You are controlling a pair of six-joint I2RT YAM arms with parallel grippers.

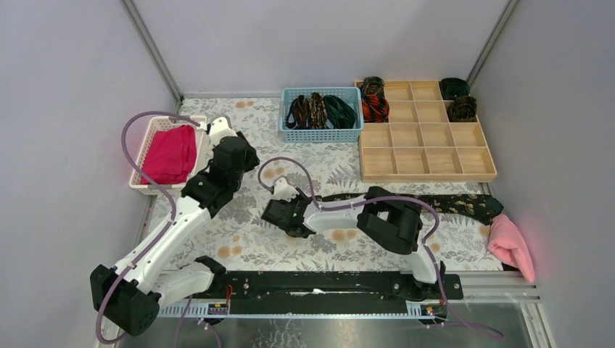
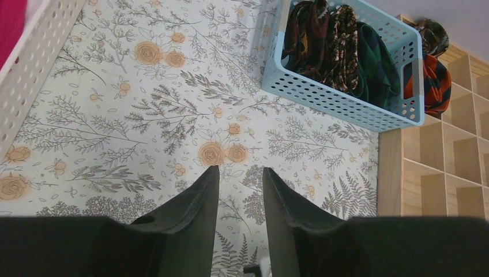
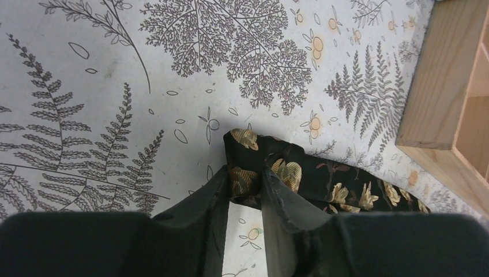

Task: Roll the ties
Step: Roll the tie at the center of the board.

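Observation:
A black tie with gold-brown flecks (image 1: 464,204) lies flat across the flowered tablecloth, in front of the wooden tray. Its narrow end (image 3: 248,144) sits between the fingertips of my right gripper (image 3: 245,173), which is closing on it low over the cloth (image 1: 270,215). My left gripper (image 2: 241,170) is open and holds nothing; it hangs over bare tablecloth (image 1: 250,161), to the left of the blue basket. More ties (image 1: 319,110) stand bundled in that basket. Several coiled ties (image 1: 375,107) fill far cells of the tray.
The blue basket (image 1: 321,134) stands at the back centre, with the wooden compartment tray (image 1: 424,152) to its right. A white basket (image 1: 149,145) with a magenta folded cloth (image 1: 172,154) is at the left. A pink towel (image 1: 511,245) lies at the near right edge.

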